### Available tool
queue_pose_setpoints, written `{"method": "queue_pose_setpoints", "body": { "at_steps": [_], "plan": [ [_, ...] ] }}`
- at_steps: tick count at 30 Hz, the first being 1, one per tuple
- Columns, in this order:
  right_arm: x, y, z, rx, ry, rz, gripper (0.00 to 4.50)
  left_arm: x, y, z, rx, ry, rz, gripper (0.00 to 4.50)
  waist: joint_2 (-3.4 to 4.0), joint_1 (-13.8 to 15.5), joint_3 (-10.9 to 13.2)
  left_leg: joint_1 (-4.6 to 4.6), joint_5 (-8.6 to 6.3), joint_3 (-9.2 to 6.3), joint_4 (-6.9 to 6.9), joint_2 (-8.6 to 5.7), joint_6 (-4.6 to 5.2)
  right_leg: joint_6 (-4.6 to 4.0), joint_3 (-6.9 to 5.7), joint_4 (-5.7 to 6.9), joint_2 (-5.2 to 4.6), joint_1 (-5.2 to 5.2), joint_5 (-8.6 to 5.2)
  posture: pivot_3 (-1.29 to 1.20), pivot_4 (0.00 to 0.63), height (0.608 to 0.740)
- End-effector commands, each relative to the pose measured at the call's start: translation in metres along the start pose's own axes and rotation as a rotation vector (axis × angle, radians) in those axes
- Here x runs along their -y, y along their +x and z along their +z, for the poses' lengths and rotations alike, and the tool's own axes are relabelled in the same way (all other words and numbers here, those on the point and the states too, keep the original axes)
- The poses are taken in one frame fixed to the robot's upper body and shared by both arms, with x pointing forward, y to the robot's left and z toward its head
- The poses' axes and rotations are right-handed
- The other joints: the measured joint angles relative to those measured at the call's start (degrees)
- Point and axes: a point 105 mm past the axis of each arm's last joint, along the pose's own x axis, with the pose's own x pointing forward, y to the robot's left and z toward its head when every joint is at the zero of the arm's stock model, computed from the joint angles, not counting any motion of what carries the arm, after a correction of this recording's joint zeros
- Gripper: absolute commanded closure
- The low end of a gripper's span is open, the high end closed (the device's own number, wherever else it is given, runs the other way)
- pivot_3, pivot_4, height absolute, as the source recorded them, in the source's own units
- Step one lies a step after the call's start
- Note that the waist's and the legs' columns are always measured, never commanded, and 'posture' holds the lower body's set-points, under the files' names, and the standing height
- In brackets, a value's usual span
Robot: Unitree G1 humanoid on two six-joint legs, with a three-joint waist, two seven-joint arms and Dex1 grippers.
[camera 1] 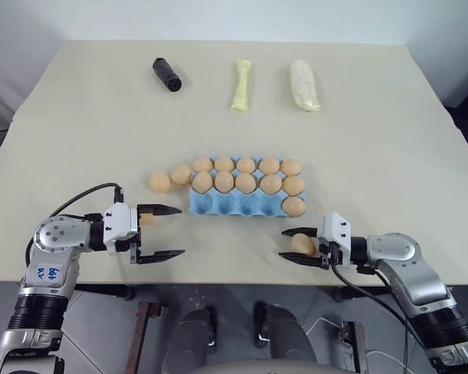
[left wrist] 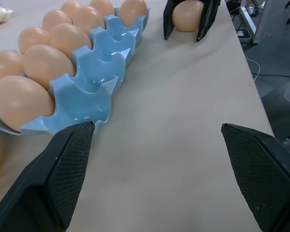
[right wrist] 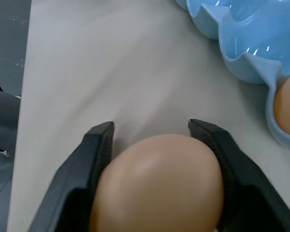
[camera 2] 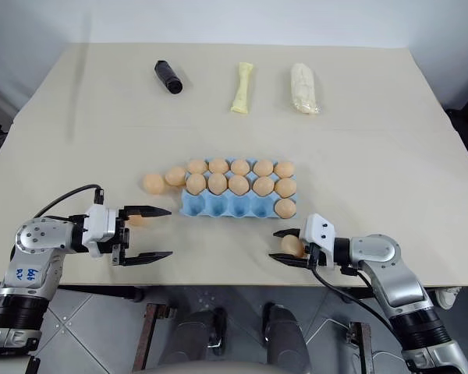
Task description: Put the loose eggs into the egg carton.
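Note:
The light blue egg carton (camera 1: 218, 203) lies mid-table, its two back rows full of tan eggs and one egg (camera 1: 294, 206) in the right cup of the front row. Two loose eggs (camera 1: 159, 181) (camera 1: 181, 174) rest against its left end. Another egg (camera 1: 147, 219) peeks out behind my left gripper (camera 1: 179, 231), which is open with nothing between its fingers (left wrist: 67, 169), left of the carton's front corner. My right gripper (camera 1: 283, 244) is shut on an egg (right wrist: 159, 183) in front of the carton's right end, near the table's front edge.
Along the far side lie a black cylinder (camera 1: 167, 75), a pale yellow bone-shaped thing (camera 1: 242, 86) and a whitish lumpy bundle (camera 1: 305, 86). The table's front edge (camera 1: 234, 282) runs just in front of both grippers.

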Motion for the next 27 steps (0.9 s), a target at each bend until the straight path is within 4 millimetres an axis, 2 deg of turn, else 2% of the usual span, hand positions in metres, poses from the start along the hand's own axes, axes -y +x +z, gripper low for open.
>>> {"method": "queue_pose_setpoints", "body": {
  "at_steps": [1, 6, 9, 11, 15, 19, 22, 27],
  "plan": [
    [0.002, 0.002, 0.028, 0.079, -0.056, 0.005, 2.28, -0.003, -0.01, 0.0, -0.016, 0.011, 0.045, 0.0, 0.0, -0.11, 0.0, 0.0, 0.0, 0.0, 0.0, 0.0, 0.0, 0.0, 0.0, 0.0, 0.0, 0.0, 0.0, 0.0, 0.15, 0.74],
    [0.014, 0.022, 0.09, 0.245, -0.087, -0.011, 2.28, -0.006, -0.017, -0.002, -0.014, -0.024, 0.117, 0.0, 0.01, -0.34, 0.01, 0.02, 0.01, 0.09, 0.01, 0.06, -0.02, -0.03, 0.0, 0.13, 0.0, -0.08, 0.0, 0.0, 0.15, 0.74],
    [0.027, 0.038, 0.111, 0.28, -0.106, -0.04, 2.28, -0.009, -0.023, -0.002, -0.008, -0.05, 0.178, 0.0, 0.01, -0.26, 0.0, 0.03, 0.04, 0.12, 0.01, 0.08, -0.07, -0.11, 0.0, 0.16, 0.01, -0.11, 0.02, 0.0, 0.15, 0.74],
    [0.037, 0.047, 0.112, 0.273, -0.118, -0.066, 2.28, -0.008, -0.026, -0.004, -0.012, -0.062, 0.197, 0.0, -0.04, -0.07, -0.03, 0.03, 0.04, 0.12, 0.0, 0.08, -0.07, -0.12, 0.0, 0.15, 0.01, -0.11, 0.02, 0.0, 0.15, 0.74],
    [0.047, 0.056, 0.101, 0.253, -0.117, -0.071, 2.28, -0.004, -0.027, -0.005, -0.025, -0.059, 0.197, 0.0, -0.04, 0.07, -0.03, 0.01, -0.08, 0.12, -0.03, 0.05, 0.02, -0.08, -0.05, 0.11, -0.08, -0.11, 0.05, 0.0, 0.15, 0.74],
    [0.044, 0.055, 0.091, 0.239, -0.115, -0.025, 1.07, -0.006, -0.031, -0.002, -0.025, -0.052, 0.223, 0.0, -0.04, -0.27, -0.03, -0.01, -0.27, 0.25, -0.05, 0.04, 0.09, -0.05, -0.09, 0.11, -0.1, -0.18, 0.07, 0.0, 0.15, 0.74],
    [0.035, 0.053, 0.097, 0.274, -0.113, 0.021, 0.08, -0.006, -0.034, -0.002, -0.029, -0.054, 0.236, 0.0, -0.03, -0.63, -0.03, 0.0, -0.28, 0.29, -0.05, 0.08, 0.11, -0.04, -0.17, 0.13, -0.08, -0.21, 0.07, 0.0, 0.15, 0.74],
    [0.028, 0.036, 0.097, 0.278, -0.126, 0.039, 0.03, -0.008, -0.039, -0.001, -0.027, -0.07, 0.299, 0.0, -0.03, -0.71, -0.03, 0.0, -0.33, 0.32, 0.0, 0.11, 0.02, -0.04, -0.21, 0.15, -0.06, -0.19, 0.07, 0.0, 0.15, 0.74]
  ]
}}
